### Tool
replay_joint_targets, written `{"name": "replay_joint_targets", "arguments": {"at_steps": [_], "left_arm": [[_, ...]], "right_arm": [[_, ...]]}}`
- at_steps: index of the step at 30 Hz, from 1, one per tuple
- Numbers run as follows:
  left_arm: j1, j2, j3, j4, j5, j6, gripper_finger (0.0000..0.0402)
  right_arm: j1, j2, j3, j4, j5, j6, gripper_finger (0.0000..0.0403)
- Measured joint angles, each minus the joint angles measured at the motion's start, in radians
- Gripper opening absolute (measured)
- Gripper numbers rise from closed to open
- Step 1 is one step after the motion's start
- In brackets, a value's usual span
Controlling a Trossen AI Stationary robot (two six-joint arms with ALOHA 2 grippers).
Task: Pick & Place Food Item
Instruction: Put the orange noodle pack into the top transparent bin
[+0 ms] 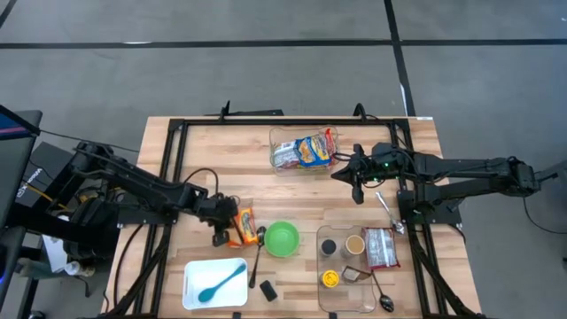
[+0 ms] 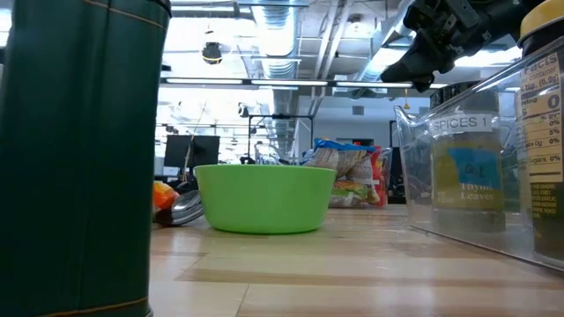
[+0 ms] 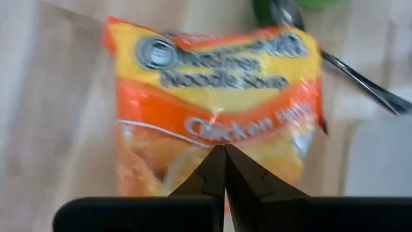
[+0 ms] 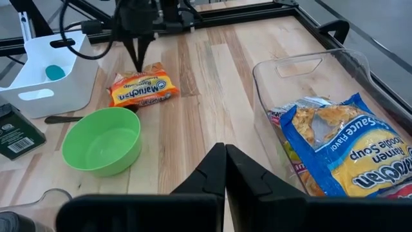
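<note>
While the left pincer (image 4: 138,63), fully closed and empty, hovers over the orange noodle packet (image 1: 244,224), the right pincer (image 1: 359,197), likewise closed and empty, hangs beside the clear bin (image 1: 282,140).

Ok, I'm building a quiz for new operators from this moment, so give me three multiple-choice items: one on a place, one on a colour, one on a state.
1. Where does the orange noodle soup packet lie?
A. in the clear plastic bin
B. on the wooden table beside the bowl
C. in the white tray

2. What colour is the round plastic bowl?
A. green
B. red
C. white

3. How is the left gripper?
A. open wide
B. shut, above the packet
C. shut on a spoon

Key: B, the packet lies flat on the wood next to the bowl; A, the bowl shows green in every view; B, its fingers meet just over the packet.
</note>
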Motion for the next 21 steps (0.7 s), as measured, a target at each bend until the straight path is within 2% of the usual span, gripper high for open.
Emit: {"name": "replay_joint_targets", "arguments": {"at_steps": [10, 16, 21], "left_arm": [[0.037, -0.026, 0.0, -0.037, -0.036, 0.077, 0.0], [0.081, -0.106, 0.0, -0.061, -0.066, -0.177, 0.0], [0.142, -0.173, 0.001, -0.197, -0.067, -0.246, 0.0]], "right_arm": [[0.0, 0.0, 0.0, -0.002, 0.0, 0.0, 0.0], [0.0, 0.0, 0.0, -0.002, 0.0, 0.0, 0.0], [0.0, 0.0, 0.0, -0.002, 0.0, 0.0, 0.0]]}}
